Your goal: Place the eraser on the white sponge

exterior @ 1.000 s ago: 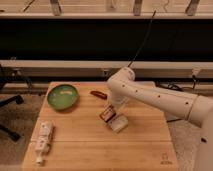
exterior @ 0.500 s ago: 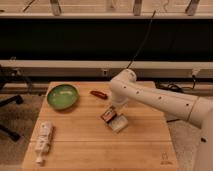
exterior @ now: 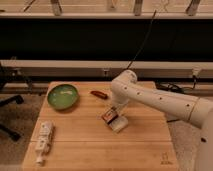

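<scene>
The eraser (exterior: 108, 116), a dark block with a red-orange label, is held tilted in my gripper above the middle of the wooden table (exterior: 100, 145), at the left upper edge of the white sponge (exterior: 119, 123). The sponge is a cream block lying on the table just right of and below the eraser. My gripper (exterior: 113, 112) hangs from the white arm (exterior: 150, 97) right over the eraser, at its upper right edge. I cannot tell whether the eraser touches the sponge or is only held over it.
A green bowl (exterior: 63, 96) stands at the table's back left. A slim red-brown stick (exterior: 99, 94) lies behind the eraser. A white capped tube (exterior: 43, 142) lies at the front left. Dark rails and a cable run behind the table.
The arm and gripper have barely moved. The eraser has moved slightly with the gripper; the sponge stays in the same spot.
</scene>
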Controlling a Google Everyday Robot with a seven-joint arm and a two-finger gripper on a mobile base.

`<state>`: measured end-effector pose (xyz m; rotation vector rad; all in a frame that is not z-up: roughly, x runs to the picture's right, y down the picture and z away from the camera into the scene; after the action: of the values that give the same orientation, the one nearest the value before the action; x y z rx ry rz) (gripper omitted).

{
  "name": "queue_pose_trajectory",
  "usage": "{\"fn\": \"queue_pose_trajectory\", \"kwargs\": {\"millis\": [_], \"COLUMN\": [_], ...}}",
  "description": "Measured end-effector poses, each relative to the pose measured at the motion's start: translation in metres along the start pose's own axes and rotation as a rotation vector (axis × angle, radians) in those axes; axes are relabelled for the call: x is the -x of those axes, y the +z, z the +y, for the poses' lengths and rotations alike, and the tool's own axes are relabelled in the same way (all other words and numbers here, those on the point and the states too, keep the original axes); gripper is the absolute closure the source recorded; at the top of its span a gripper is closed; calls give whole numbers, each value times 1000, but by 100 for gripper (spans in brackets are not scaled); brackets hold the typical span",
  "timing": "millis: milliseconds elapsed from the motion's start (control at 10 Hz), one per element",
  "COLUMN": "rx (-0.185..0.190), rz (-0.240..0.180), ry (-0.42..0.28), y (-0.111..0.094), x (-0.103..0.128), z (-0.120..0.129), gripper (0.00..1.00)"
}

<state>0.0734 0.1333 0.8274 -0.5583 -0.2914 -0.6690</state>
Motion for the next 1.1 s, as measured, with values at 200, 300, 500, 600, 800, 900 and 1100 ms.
{"fn": "queue_pose_trajectory", "kwargs": {"millis": [200,300,500,600,800,900,1100], "rx": [10,15,23,26,26,27,29], "rz": [2,1,1,1,-4,-5,-9], "ry": [26,42,59,69,79,84,95], "y": [1,2,3,2,1,0,-1], "x": [-5,-7,-9,-10,-9,-10,-11], "z": [10,14,21,25,31,34,40], "gripper": [100,96,82,69,49,40,23]}}
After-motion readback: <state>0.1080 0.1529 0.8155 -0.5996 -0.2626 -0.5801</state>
